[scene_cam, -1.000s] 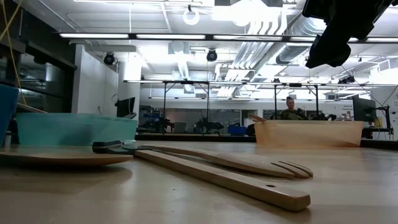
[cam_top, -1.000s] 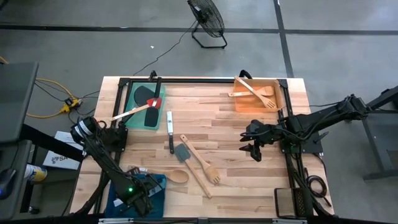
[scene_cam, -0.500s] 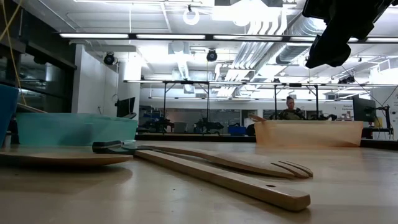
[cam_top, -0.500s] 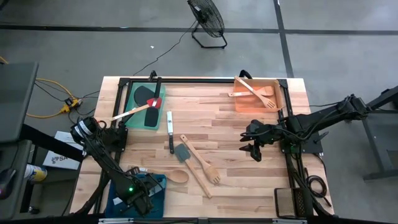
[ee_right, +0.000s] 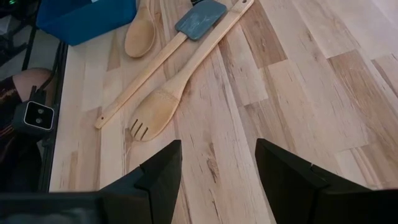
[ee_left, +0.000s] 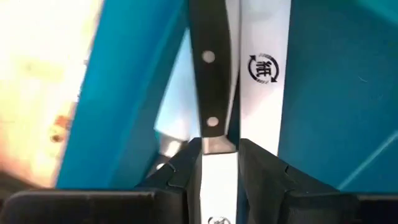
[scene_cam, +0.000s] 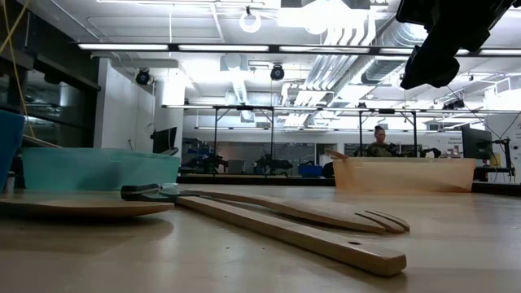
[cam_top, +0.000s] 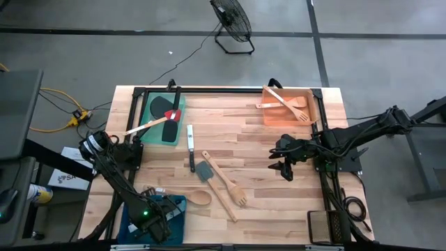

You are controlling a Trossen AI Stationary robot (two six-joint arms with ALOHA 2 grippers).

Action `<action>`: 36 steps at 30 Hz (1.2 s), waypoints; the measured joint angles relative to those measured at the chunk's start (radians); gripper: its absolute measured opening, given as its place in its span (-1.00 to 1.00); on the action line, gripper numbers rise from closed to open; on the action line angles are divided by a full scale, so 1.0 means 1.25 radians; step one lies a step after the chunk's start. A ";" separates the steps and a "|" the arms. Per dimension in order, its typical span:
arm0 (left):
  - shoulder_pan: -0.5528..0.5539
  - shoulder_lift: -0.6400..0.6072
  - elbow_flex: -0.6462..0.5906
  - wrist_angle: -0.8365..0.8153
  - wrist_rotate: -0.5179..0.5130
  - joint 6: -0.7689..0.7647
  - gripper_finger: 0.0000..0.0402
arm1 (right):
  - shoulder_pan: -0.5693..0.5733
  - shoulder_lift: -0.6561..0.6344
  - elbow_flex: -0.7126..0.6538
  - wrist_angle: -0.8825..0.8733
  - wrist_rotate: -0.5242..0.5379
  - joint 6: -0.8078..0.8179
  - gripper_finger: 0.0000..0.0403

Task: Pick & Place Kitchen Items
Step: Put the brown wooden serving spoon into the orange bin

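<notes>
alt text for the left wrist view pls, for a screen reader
Close-up from the left gripper, its two dark fingers either side of a steel knife blade inside a blue tray. The knife's black riveted handle points away, a second blade lies beside it, and pale wooden table shows past the tray's edge.

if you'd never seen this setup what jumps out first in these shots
Probably the cluster of wooden utensils lying side by side in the middle of the table, with a grey-headed spatula among them. Next, the left gripper low over the blue tray at the near left corner, its fingers either side of a black-handled knife. The right gripper hangs open above bare wood, near the orange tray at the far right.
</notes>
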 joint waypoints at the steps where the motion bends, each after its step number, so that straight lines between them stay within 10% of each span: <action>1: 0.000 0.000 0.014 -0.019 -0.008 0.002 -0.49 | 0.000 0.000 0.000 0.000 0.000 0.000 -0.03; 11: 0.017 -0.001 0.125 -0.147 -0.180 0.000 -0.49 | 0.000 0.000 0.000 0.000 0.000 -0.002 -0.03; 36: 0.311 0.000 0.133 -0.084 -0.296 0.176 -0.48 | 0.000 0.000 0.000 0.000 0.000 0.002 -0.03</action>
